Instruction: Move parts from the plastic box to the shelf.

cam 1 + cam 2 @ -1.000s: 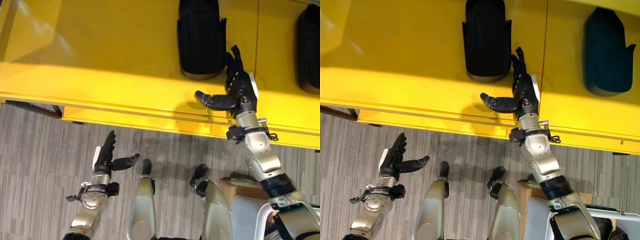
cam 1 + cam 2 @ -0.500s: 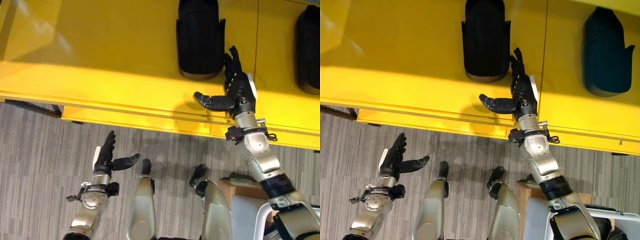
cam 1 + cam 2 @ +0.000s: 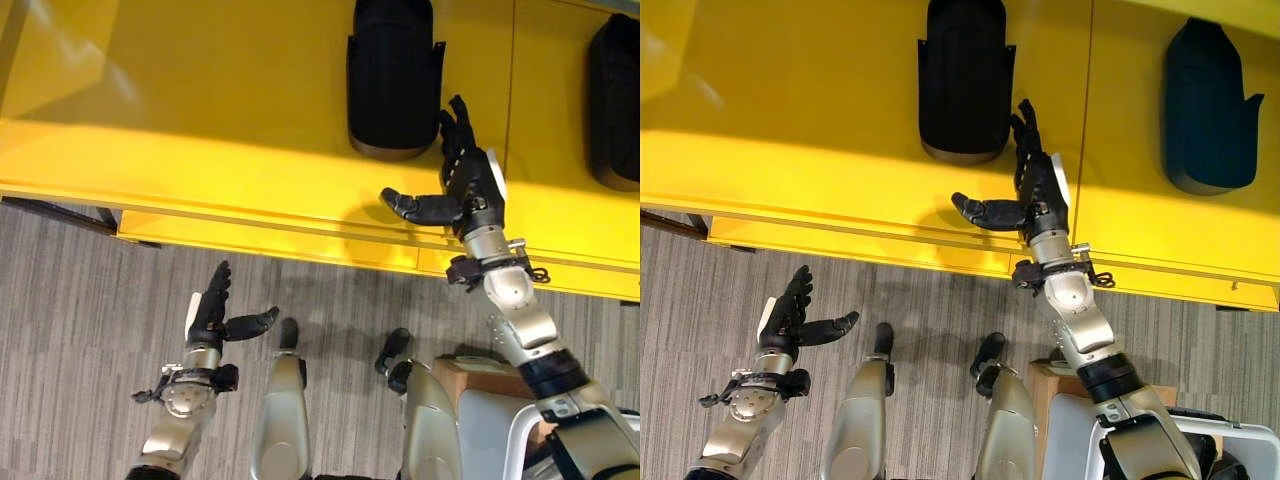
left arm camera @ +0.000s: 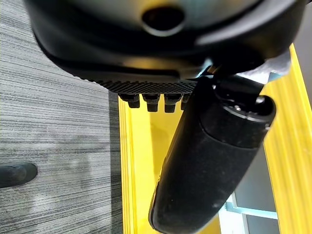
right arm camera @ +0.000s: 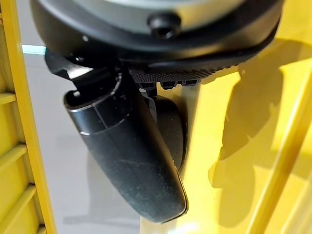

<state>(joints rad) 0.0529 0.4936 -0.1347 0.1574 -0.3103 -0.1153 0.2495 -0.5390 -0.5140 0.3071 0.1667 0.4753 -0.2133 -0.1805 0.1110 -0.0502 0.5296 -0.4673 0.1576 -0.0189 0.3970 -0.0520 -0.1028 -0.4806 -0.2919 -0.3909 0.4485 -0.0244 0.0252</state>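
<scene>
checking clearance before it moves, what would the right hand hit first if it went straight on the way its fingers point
Probably the black part on the yellow shelf. The right hand is open, its fingers beside that part's lower right corner, pointing along its edge. Height above the shelf is unclear, so it might just brush past.

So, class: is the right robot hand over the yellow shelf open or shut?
Open. The right robot hand has straight fingers and its thumb spread sideways, holding nothing, beside the black part on the yellow shelf.

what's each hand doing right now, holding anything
Left hand: open, holding nothing, low over the floor.
Right hand: open, holding nothing, over the yellow shelf beside a black part.
</scene>
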